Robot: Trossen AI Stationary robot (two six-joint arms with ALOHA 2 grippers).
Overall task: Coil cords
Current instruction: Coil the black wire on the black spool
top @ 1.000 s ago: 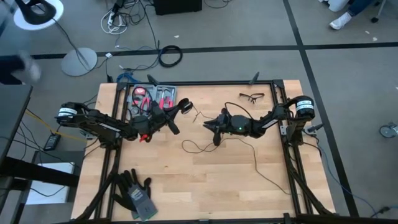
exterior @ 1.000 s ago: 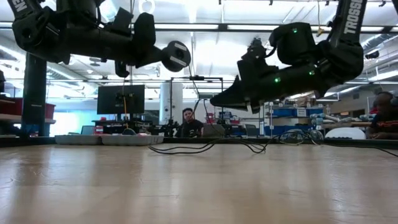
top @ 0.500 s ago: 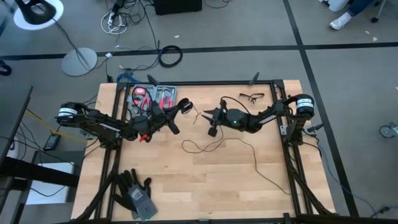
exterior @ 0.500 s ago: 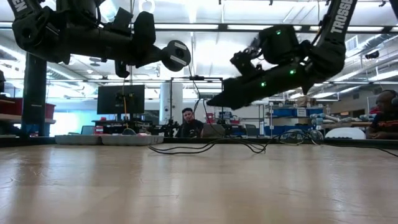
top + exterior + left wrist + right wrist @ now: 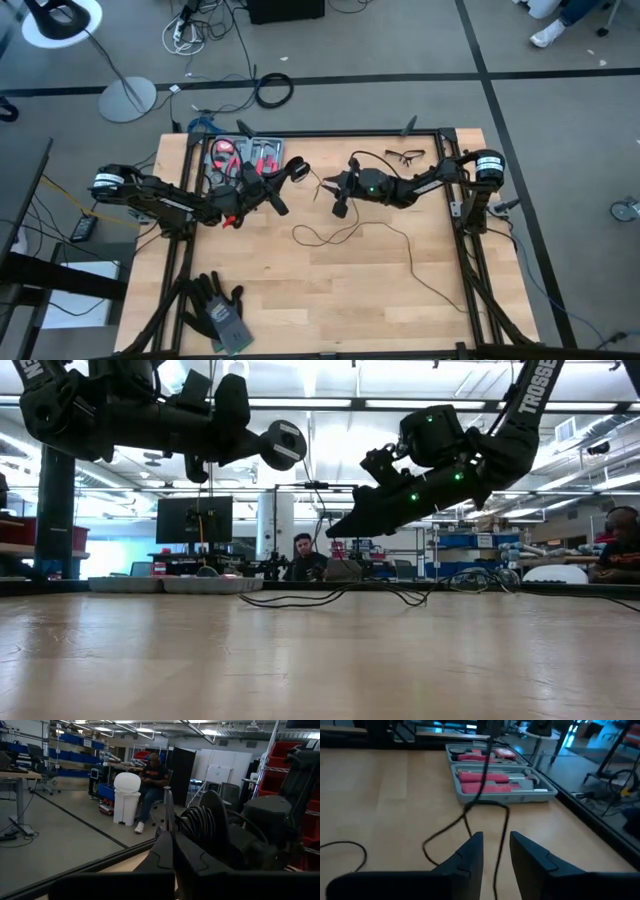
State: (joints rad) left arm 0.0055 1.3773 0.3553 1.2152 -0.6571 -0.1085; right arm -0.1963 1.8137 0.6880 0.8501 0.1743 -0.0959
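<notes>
At about eleven o'clock on the counter (image 5: 330, 300), the left end effector (image 5: 282, 180) is raised with fingers closed on the puck (image 5: 298, 169) of the cord (image 5: 350, 232). The thin cord trails from it toward four o'clock, looping across the boards. Right of it, the right end effector (image 5: 332, 189) hovers with fingers parted, the cord hanging between them, to the right of the grey tool case (image 5: 240, 158).

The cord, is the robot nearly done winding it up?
Not nearly. Done: the left gripper, shut, holds the puck end up. In hand: the open right gripper hangs with the cord running between its fingers. Left: most of it trails loose across the table.
</notes>
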